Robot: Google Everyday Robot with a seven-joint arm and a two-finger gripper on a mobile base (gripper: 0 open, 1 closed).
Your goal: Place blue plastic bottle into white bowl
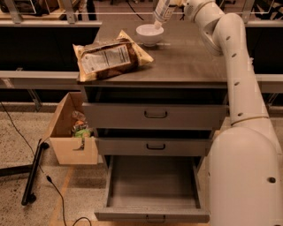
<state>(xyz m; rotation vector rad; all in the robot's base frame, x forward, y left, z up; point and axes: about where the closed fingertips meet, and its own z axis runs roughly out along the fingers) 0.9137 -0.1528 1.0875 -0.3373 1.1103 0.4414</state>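
Observation:
The blue plastic bottle [162, 11] hangs tilted in the air at the top of the camera view, its lower end pointing down just above the white bowl [149, 34]. The bowl stands at the back of the grey cabinet top [190, 57]. My gripper [175, 3] is at the top edge of the view, to the upper right of the bowl, and is shut on the bottle's upper part. The bottle's top end runs out of view.
A brown snack bag [110, 59] lies on the cabinet's left front. The bottom drawer [152, 185] stands pulled open. A cardboard box [70, 132] sits on the floor at the left, with a black pole [33, 172] and cable beside it.

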